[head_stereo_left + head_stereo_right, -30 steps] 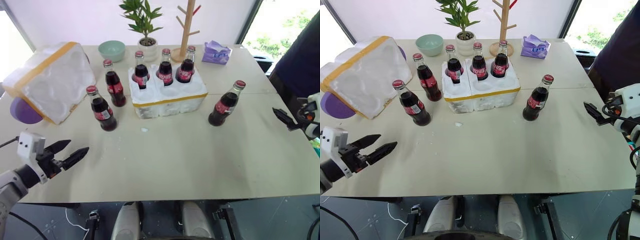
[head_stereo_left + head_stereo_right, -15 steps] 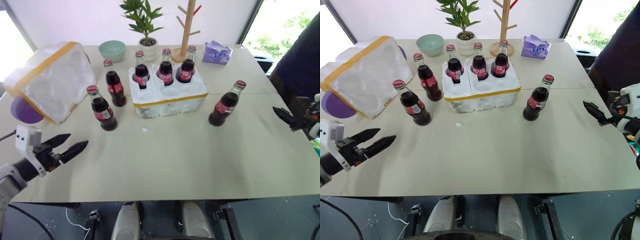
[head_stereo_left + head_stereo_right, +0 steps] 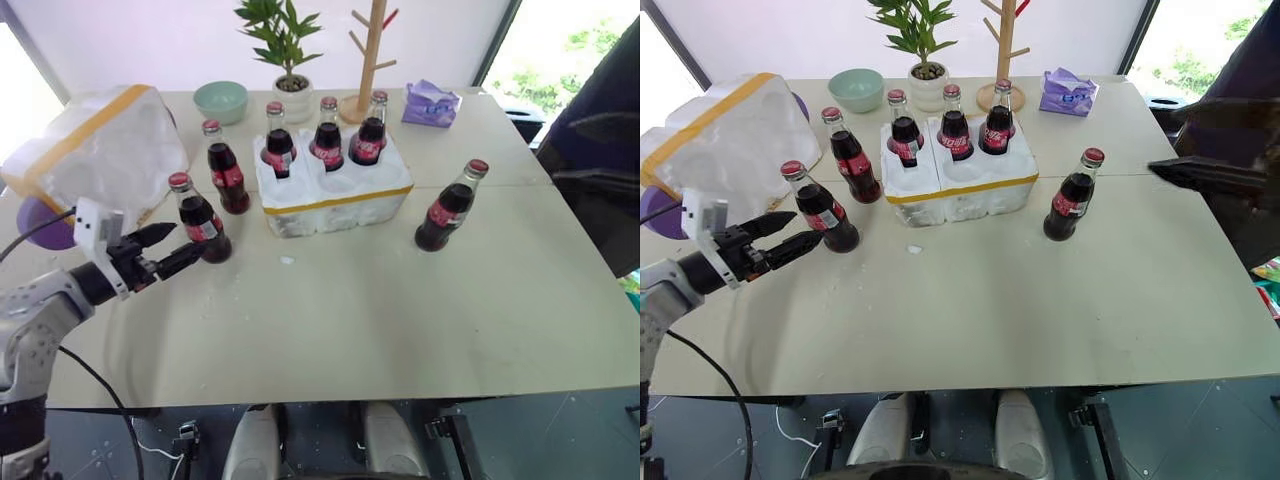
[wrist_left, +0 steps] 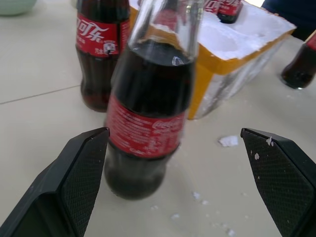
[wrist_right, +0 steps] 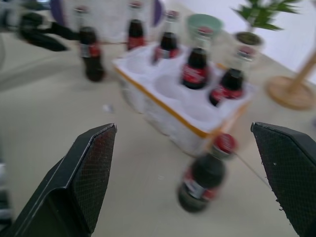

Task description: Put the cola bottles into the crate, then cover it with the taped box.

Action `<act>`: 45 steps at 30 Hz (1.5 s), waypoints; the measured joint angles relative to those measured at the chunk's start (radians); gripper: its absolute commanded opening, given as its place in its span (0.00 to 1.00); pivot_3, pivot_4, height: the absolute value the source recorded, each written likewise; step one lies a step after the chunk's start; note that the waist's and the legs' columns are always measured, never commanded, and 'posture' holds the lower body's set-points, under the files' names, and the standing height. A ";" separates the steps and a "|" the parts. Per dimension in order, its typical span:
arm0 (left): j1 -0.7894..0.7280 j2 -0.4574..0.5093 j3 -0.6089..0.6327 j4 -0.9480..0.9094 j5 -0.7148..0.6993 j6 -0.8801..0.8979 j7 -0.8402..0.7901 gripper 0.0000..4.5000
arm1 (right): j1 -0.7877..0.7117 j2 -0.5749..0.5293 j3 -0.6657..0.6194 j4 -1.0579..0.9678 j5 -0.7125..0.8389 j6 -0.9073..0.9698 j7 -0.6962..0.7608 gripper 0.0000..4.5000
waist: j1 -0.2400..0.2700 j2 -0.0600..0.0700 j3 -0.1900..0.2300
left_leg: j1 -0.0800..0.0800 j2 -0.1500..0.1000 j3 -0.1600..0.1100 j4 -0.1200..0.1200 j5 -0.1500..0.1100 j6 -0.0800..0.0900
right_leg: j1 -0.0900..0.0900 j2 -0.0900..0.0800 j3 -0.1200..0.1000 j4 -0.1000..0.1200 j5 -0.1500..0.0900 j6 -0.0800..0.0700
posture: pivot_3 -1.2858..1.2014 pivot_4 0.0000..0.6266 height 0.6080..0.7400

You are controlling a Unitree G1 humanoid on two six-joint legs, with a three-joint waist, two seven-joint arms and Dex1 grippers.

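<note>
Three of six cola bottles (image 3: 329, 128) already seated in the crate's (image 3: 335, 195) far wells, three near wells bare. Three more standing loose on the worktop (image 3: 400, 320): one just ahead of the left fingers (image 3: 790, 232), a second (image 3: 226, 168) a little beyond it, a third (image 3: 444, 206) off to the right of the crate. Cover not yet on: taped box (image 3: 100, 150) tipped on its side beyond and to the left of the left fingers, well apart from the crate.

By that count, roughly half of the loading done; three bottles and the covering left.

Left gripper (image 3: 168, 248) reaching forward, nearly level, angled toward the centre, fingers spread wide and holding nothing. Nearest bottle (image 4: 148, 103) seen from the wrist standing upright between the fingers, close against one pad, clear of the other; contact impossible to confirm. Likely the next pick, judging by that framing.

Right gripper (image 5: 197, 182) raised and aimed across the worktop toward the crate, fingers wide apart and empty, with the lone bottle (image 5: 205, 175) on that side ahead of them and still well short of either pad.
</note>
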 measured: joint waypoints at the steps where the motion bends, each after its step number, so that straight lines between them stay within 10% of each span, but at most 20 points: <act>1: -0.015 -0.004 -0.013 0.017 0.014 -0.016 -0.005 0.99 | -0.001 0.000 0.005 -0.030 0.023 0.019 0.006 1.00 | 0.001 0.000 0.000 | 0.000 0.000 0.000 0.000 0.000 0.000 | 0.000 0.000 0.000 0.000 0.000 0.000 | 0.52 0.24 1.00; 10: -0.192 -0.069 -0.119 0.210 0.107 -0.116 -0.051 0.99 | -0.058 0.045 0.002 -0.175 0.208 0.145 -0.094 1.00 | 0.003 -0.001 0.000 | -0.001 0.000 0.000 0.001 0.000 0.000 | 0.000 0.000 0.000 0.000 0.000 0.000 | 0.52 0.24 1.00; 16: -0.229 -0.078 -0.145 0.271 0.157 -0.164 -0.074 0.58 | -0.082 0.057 0.002 -0.209 0.262 0.169 -0.185 1.00 | 0.002 0.000 0.000 | -0.001 0.000 0.000 0.001 0.000 0.000 | 0.000 -0.001 0.000 0.000 0.000 0.000 | 0.52 0.24 1.00; 29: -0.248 0.082 -0.148 0.083 -0.069 0.167 -0.264 0.58 | -0.078 0.098 0.019 -0.226 0.253 0.156 -0.278 1.00 | 0.012 -0.003 0.002 | -0.003 0.000 -0.001 0.002 0.000 0.000 | -0.002 0.000 0.000 0.001 0.000 0.000 | 0.52 0.24 1.00; 37: -0.851 -0.232 -0.187 0.321 -0.120 0.170 -0.164 0.58 | -0.064 0.150 0.035 -0.259 0.239 0.139 -0.341 1.00 | 0.032 -0.005 0.003 | -0.010 -0.002 -0.002 0.015 -0.001 0.003 | 0.001 0.000 -0.001 0.000 0.004 0.006 | 0.52 0.24 1.00; 45: -1.007 -0.451 -0.383 0.741 0.201 -0.149 -0.118 0.58 | -0.049 0.166 0.028 -0.268 0.224 0.135 -0.425 1.00 | 0.023 -0.005 0.003 | -0.013 -0.001 -0.003 0.013 -0.002 0.004 | -0.004 0.001 -0.001 0.002 0.004 0.007 | 0.52 0.24 1.00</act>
